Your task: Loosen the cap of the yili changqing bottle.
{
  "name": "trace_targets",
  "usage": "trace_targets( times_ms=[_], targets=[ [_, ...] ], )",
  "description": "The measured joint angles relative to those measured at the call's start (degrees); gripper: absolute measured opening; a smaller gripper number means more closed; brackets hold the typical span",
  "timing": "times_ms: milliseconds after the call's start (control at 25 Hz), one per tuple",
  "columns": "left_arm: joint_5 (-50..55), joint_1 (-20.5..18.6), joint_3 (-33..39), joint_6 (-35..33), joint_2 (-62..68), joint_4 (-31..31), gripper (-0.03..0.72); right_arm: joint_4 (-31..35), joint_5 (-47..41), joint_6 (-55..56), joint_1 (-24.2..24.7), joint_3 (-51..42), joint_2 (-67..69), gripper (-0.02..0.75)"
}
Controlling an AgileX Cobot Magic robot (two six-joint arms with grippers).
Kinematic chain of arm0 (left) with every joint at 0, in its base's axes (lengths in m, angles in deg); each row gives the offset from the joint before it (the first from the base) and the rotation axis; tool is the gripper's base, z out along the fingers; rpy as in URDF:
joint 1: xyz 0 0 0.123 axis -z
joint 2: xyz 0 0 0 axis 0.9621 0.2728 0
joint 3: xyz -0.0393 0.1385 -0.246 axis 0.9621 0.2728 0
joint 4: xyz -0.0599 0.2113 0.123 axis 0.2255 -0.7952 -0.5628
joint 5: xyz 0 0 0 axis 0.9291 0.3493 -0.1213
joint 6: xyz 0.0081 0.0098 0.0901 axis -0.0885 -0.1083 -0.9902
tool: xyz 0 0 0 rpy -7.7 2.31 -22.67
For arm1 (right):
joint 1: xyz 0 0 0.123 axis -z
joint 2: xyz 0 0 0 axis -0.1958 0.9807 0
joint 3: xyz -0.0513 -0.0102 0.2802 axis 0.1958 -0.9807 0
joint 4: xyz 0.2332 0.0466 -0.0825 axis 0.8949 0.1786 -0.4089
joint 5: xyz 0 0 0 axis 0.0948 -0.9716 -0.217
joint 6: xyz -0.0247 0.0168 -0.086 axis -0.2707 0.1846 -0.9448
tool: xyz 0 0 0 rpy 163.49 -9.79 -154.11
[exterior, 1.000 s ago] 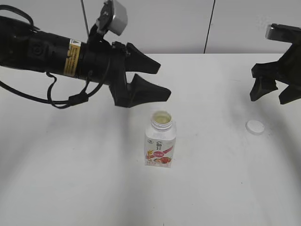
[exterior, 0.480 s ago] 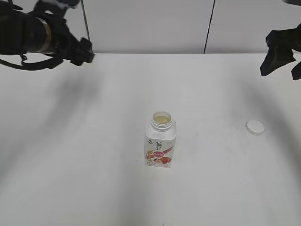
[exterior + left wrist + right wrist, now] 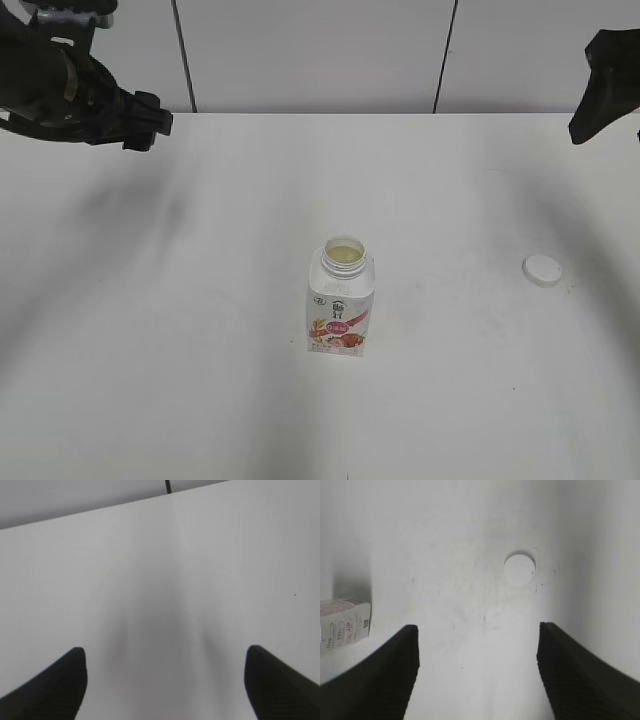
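Plainly, the loosening itself looks finished: the bottle (image 3: 341, 296) stands upright just below the middle of the exterior frame with its neck open and pale liquid showing inside. The cap (image 3: 542, 270) lies flat on the table (image 3: 200, 350) at the right of that frame, well apart from the bottle. In the right wrist view the cap (image 3: 519, 569) sits upper right of centre, and a corner of the bottle (image 3: 344, 624) shows at the left edge.

The left gripper (image 3: 162, 680) shows two dark fingertips at the bottom corners of its wrist view, set wide apart with only bare table between them, so it is spread and holds nothing. The right gripper (image 3: 477, 675) likewise has its fingers (image 3: 380, 675) parted at the bottom corners, nothing between them. In the exterior view the left arm (image 3: 70, 80) is in the upper left corner and the right arm (image 3: 605, 85) at the upper right edge, both high and clear of the bottle.

By my reading, the step in hand is the retreat after the cap has come off. Little seems left; the next move would call only for parking both arms away from the bottle without knocking it, since it stands open and could spill.
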Motion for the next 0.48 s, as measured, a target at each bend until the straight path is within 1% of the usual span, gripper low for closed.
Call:
trace_targets(
  times_ms=[40, 120, 200, 280, 400, 480],
  targets=[
    [1.29, 0.06, -0.66, -3.11, -0.15, 4.17, 0.587, 0.0, -0.57, 0.0, 0.0, 0.3, 0.0, 0.577],
    [7.52, -0.13, -3.59, -10.03, 0.12, 12.26, 0.587, 0.01, -1.85, 0.0, 0.0, 0.82, -0.05, 0.577],
    [14.79, -0.98, -7.58, -18.05, 0.9, 19.14, 0.587, 0.01, -3.17, 0.0, 0.0, 1.03, -0.05, 0.577],
    [22.17, -2.09, -12.37, -23.87, 1.84, 25.1, 0.587, 0.01, -4.68, 0.0, 0.0, 1.03, -0.2, 0.577],
    [29.86, -4.04, -18.07, -29.59, 2.53, 34.09, 0.587, 0.01, -5.31, 0.0, 0.0, 1.03, -0.62, 0.577],
    [33.11, -5.73, -20.18, -32.68, 2.53, 39.27, 0.587, 0.01, -5.37, 0.0, 0.0, 1.07, -0.77, 0.577]
  ],
)
